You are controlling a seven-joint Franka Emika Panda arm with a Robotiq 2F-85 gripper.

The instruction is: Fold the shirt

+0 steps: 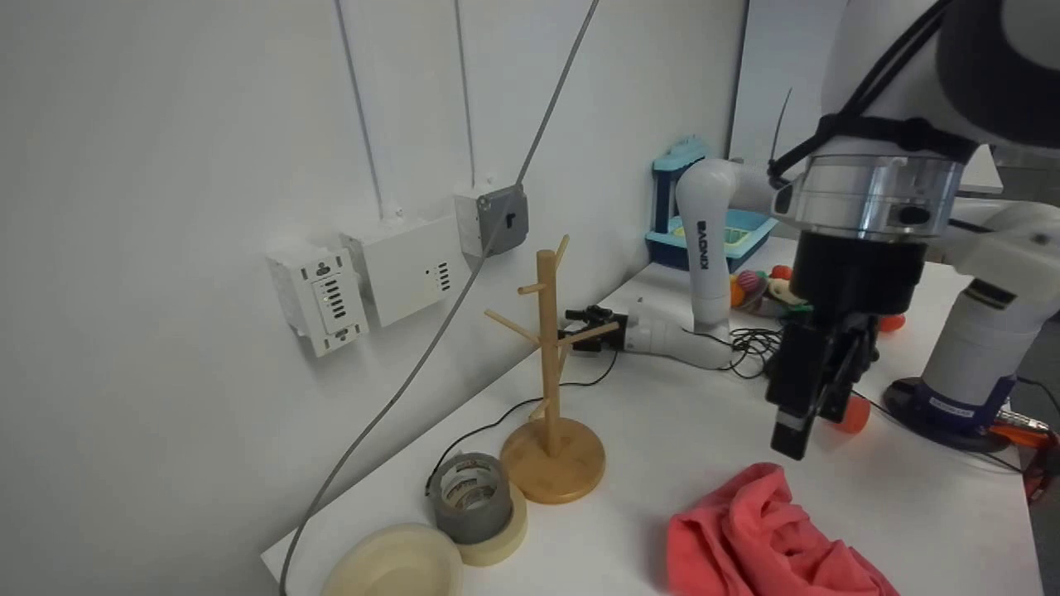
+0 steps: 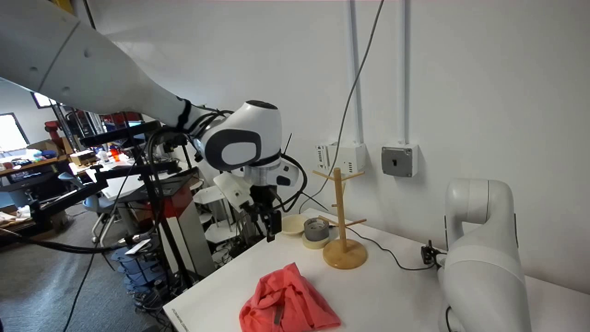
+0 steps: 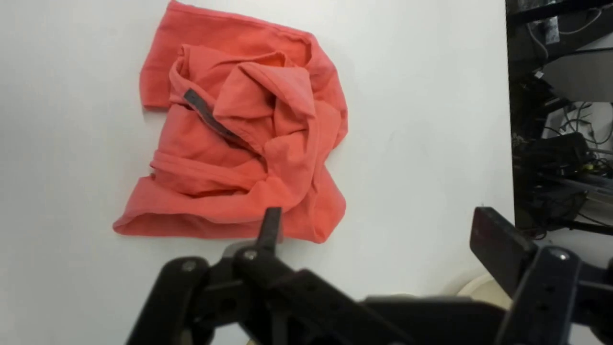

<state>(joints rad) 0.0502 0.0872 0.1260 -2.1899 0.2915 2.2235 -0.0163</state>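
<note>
The coral-red shirt lies crumpled on the white table, with several folds and a dark grey strip across it. It shows in both exterior views (image 1: 766,538) (image 2: 290,297) and in the wrist view (image 3: 249,129), where it fills the upper left. In an exterior view its near part is cut off by the frame's lower edge. My gripper (image 3: 378,215) is open, with wide-spread fingers and nothing between them. In the wrist view its left finger overlaps the shirt's lower edge. In both exterior views the gripper (image 1: 807,426) (image 2: 267,230) hangs above the table, apart from the shirt.
A wooden peg stand (image 1: 553,459), a grey tape roll (image 1: 472,505) on a cream tape roll (image 1: 501,542), and a cream bowl (image 1: 397,563) stand near the wall. A white Kinova arm (image 1: 704,240) and a red round object (image 1: 853,414) are farther along. A table edge (image 3: 509,120) runs at right.
</note>
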